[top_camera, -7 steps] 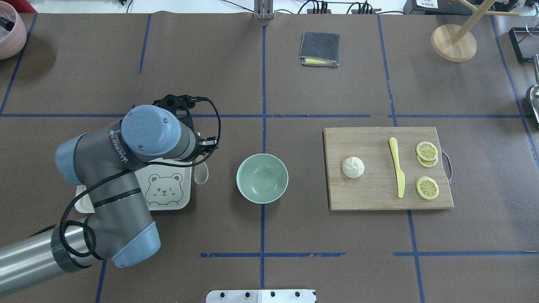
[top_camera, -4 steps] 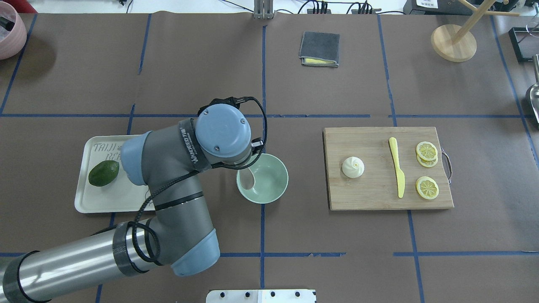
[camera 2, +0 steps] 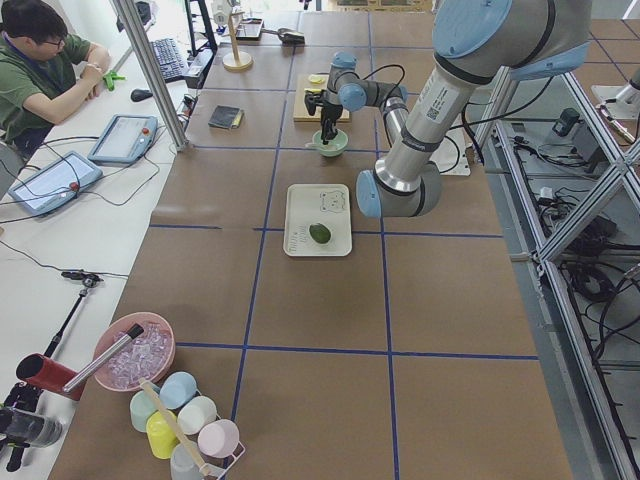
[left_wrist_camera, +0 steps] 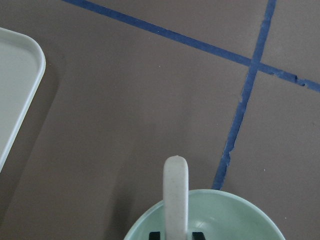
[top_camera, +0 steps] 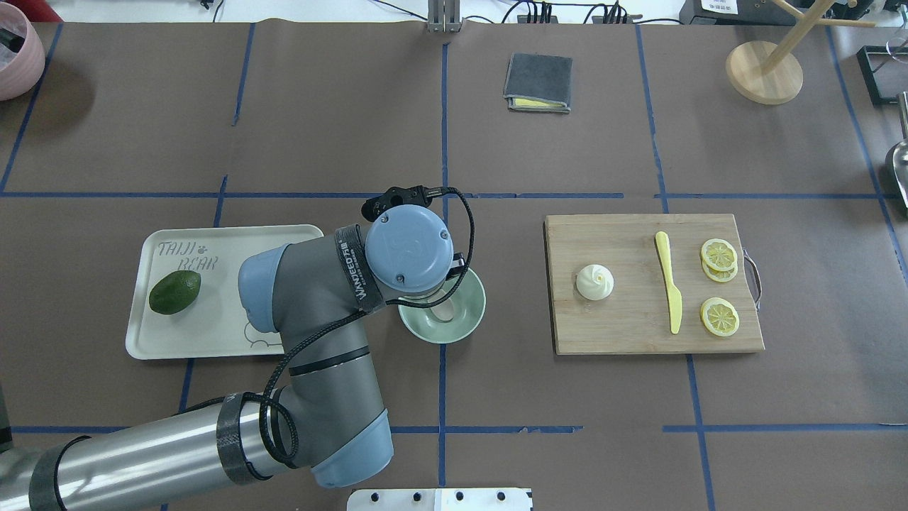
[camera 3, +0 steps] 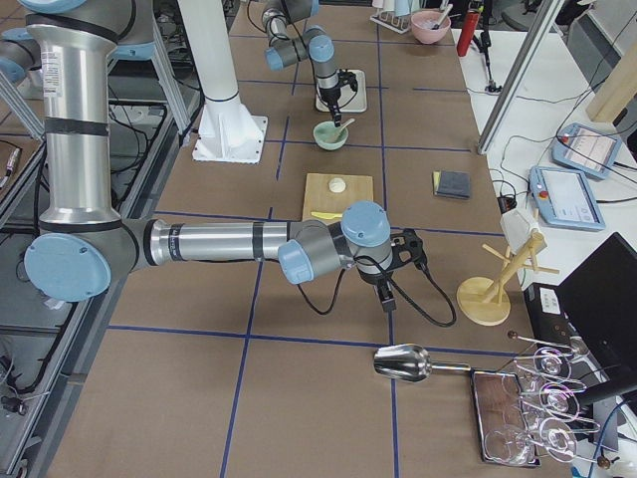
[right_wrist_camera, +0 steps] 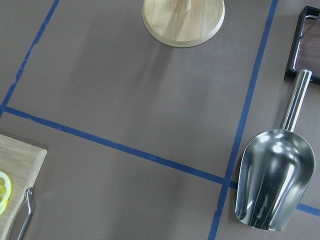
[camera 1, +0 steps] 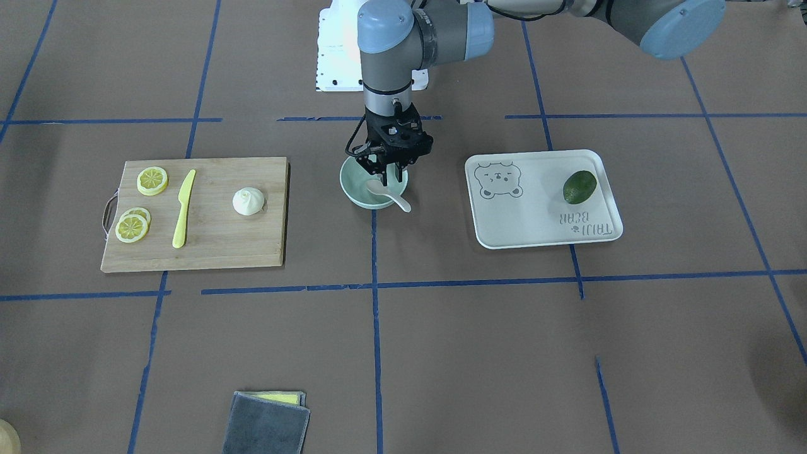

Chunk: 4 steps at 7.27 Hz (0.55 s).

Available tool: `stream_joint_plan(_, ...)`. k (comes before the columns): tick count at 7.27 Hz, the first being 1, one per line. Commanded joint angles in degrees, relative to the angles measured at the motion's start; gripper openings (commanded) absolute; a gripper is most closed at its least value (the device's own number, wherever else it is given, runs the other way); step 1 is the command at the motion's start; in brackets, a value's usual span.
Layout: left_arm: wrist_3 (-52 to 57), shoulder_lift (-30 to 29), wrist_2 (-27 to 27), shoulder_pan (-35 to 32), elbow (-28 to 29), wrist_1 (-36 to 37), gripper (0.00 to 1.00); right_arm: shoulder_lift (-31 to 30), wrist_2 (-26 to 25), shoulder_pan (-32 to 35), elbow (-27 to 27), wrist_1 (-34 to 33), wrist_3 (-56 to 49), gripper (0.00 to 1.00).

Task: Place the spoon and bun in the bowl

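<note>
The pale green bowl (top_camera: 474, 312) stands at the table's middle. My left gripper (camera 1: 384, 176) hangs right over it, fingers opening about the white spoon (camera 1: 394, 198). The spoon's scoop is down inside the bowl and its handle sticks out over the rim. In the left wrist view the handle (left_wrist_camera: 176, 195) runs up between the two fingertips above the bowl (left_wrist_camera: 240, 212). The white bun (top_camera: 594, 282) sits apart on the wooden board (top_camera: 624, 330). My right gripper (camera 3: 386, 299) shows in the exterior right view, far from the bowl; I cannot tell its state.
A yellow knife (top_camera: 669, 284) and lemon slices (top_camera: 719, 316) lie on the board. A white bear tray (top_camera: 213, 333) holds a dark green fruit (top_camera: 174, 292). A grey cloth (top_camera: 538, 81), a wooden stand (top_camera: 764, 71) and a metal scoop (right_wrist_camera: 275, 180) lie farther off.
My left arm swung right from the tray to the bowl, carrying the spoon. The spoon's scoop has gone down into the bowl. More of the tray came into view.
</note>
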Motion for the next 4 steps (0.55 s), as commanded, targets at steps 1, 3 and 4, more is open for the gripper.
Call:
stream_joint_plan(1,7.31,2.19,0.00,-0.03,-1.64,-2.95,1.00,0.24,0.01,0.00,0.22,0.07,0.17,1.00)
stream_joint_plan(3,25.10,8.76,-0.18,-2.13,-11.45,-3.07,1.00,0.50,0.36,-0.70,1.97,0.16,0.17,1.00)
stream_joint_plan(4,33.80,11.75,-0.70,-6.06,-16.20,-3.24,1.00,1.72,0.27,-3.23,2.94,0.07,1.22,1.00)
